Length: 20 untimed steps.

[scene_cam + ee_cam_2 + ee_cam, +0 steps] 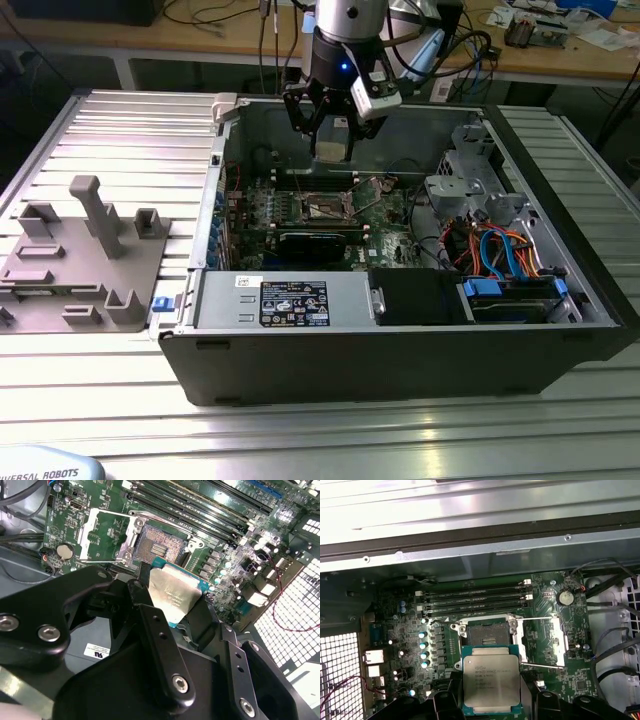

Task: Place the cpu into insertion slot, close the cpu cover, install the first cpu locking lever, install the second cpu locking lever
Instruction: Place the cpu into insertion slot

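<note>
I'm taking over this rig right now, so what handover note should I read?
The hand is shut on the cpu, holding it in the air over the motherboard.
The insertion slot is empty; the cpu cover is swung open beside it.
Done: cpu picked up.
Left: every step from seating it onward.

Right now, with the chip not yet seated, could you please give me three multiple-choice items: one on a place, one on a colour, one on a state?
1. Where is the cpu? A seated in its socket; B held in the jaws; C lying outside the case.
2. What colour is the circuit board? A green; B blue; C red.
3. The cpu cover is: A shut; B swung open; C missing.
Answers: 1 B, the jaws grip it and the insertion slot is empty; 2 A, both wrist views show green; 3 B, it lies flipped beside the slot.
</note>
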{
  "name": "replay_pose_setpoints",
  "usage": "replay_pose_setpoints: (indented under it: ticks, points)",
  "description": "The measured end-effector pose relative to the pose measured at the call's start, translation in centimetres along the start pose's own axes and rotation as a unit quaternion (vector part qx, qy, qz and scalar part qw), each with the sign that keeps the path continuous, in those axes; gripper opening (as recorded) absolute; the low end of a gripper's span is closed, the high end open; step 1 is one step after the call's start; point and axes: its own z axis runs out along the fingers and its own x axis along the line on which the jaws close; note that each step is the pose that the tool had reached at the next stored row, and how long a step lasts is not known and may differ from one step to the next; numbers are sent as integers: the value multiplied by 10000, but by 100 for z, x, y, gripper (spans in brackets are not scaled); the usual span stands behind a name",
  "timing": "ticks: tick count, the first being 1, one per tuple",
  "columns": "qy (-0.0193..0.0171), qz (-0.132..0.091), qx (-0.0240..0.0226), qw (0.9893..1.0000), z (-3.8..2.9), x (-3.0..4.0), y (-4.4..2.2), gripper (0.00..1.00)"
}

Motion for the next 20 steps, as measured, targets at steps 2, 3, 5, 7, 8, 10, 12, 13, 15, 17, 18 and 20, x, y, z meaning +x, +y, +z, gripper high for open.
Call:
replay_pose_setpoints:
  ticks: [2,3,5,7,8,10,12,13,15,17,18,20]
  points:
    - [-1,14,3,10000,2,0,0,54]
    - [-2,25,4,10000,4,0,0,54]
    - [-3,41,8,10000,6,0,0,54]
    - [-4,58,11,10000,8,0,0,54]
    - [-4,69,14,10000,10,0,0,54]
    - [-6,85,18,10000,13,0,-1,54]
    - [-7,99,21,9999,15,0,-1,54]
    - [-7,104,22,9999,16,0,-1,54]
    - [-8,115,26,9999,17,0,-1,54]
    - [-9,124,30,9999,19,0,-1,54]
    - [-10,130,32,9999,20,0,-1,54]
    - [-11,146,38,9999,23,0,-1,54]
